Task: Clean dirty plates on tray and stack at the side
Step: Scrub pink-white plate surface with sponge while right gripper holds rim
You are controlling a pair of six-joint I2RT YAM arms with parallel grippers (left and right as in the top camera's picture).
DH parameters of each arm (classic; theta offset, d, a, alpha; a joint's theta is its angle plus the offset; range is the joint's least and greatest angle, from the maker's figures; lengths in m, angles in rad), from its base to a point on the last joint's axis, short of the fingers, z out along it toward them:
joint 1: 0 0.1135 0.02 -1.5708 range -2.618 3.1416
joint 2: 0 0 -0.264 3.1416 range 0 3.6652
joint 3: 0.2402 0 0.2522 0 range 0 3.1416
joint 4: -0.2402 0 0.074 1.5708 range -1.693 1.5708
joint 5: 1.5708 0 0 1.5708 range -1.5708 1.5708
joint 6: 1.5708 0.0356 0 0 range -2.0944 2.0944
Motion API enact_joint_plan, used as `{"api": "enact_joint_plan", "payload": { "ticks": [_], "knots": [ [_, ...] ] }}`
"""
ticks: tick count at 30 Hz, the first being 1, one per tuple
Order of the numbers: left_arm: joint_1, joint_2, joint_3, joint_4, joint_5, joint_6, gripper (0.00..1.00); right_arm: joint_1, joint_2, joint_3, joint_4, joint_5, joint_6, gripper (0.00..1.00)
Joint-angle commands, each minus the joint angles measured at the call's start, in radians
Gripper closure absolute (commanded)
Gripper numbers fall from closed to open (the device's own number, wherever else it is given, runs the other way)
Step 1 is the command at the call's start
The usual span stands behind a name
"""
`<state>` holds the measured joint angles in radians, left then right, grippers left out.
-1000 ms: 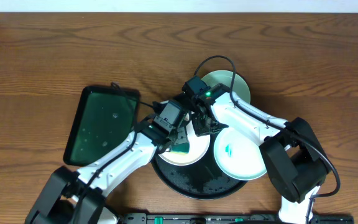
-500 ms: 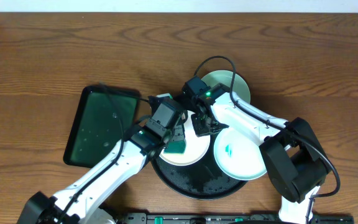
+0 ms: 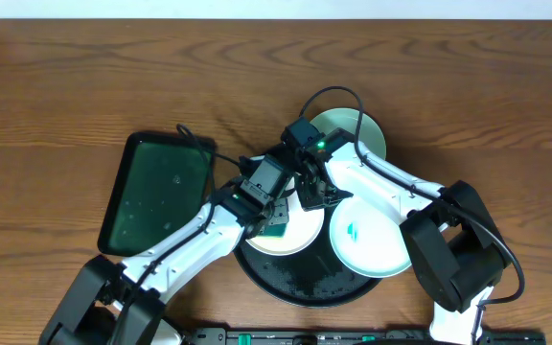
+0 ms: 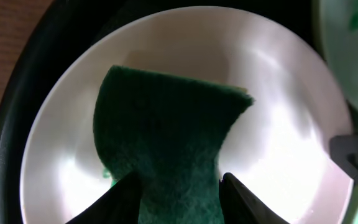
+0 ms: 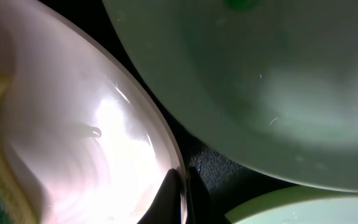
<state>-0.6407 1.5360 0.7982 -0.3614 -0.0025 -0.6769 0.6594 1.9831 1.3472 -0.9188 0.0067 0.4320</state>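
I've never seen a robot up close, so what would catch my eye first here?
In the middle of the table, the left hand holds a dark green sponge on a white plate that sits on the round black tray. The right hand pinches that plate's rim. Beside it on the tray lies another plate with a teal smear.

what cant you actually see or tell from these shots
Overhead: the left arm and right arm cover most of the scrubbed plate.
Left wrist: the sponge in the left claw hides that plate's middle, so leftover smears are unknown.
Right wrist: the right claw is cut off by the bottom edge; its grip is unclear.
Overhead: the right arm hides part of the back plate.
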Motion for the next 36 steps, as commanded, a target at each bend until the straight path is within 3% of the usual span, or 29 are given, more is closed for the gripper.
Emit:
{"api": "enact_joint_plan", "payload": {
  "ticks": [1, 6, 10, 12, 18, 25, 32, 36],
  "knots": [
    [-0.003, 0.020, 0.016, -0.012, 0.014, -0.001, 0.58, -0.004, -0.009, 0.011, -0.009, -0.008, -0.014, 0.99],
    [-0.003, 0.026, 0.016, -0.019, 0.014, -0.001, 0.77, -0.004, -0.009, 0.011, -0.008, -0.008, -0.014, 0.99],
    [-0.006, 0.036, 0.003, -0.017, 0.014, -0.001, 0.81, -0.004, -0.009, 0.011, -0.008, -0.008, -0.014, 0.99],
    [-0.008, 0.055, 0.002, -0.018, 0.016, -0.001, 0.92, -0.004, -0.009, 0.011, -0.006, -0.008, -0.014, 0.99],
    [-0.011, 0.078, 0.003, -0.009, 0.019, -0.001, 0.93, -0.004, -0.009, 0.011, -0.003, -0.008, -0.014, 0.99],
    [-0.026, 0.001, 0.018, 0.081, 0.182, -0.034, 0.93, -0.004, -0.009, 0.011, 0.011, -0.008, 0.002, 0.99],
    [-0.037, 0.032, -0.013, 0.059, 0.044, -0.042, 0.93, -0.004, -0.009, 0.011, 0.017, -0.008, 0.009, 0.99],
    [-0.037, 0.041, -0.048, 0.009, -0.151, -0.043, 0.93, -0.004, -0.009, 0.008, 0.015, -0.008, 0.009, 0.99]
  ]
}}
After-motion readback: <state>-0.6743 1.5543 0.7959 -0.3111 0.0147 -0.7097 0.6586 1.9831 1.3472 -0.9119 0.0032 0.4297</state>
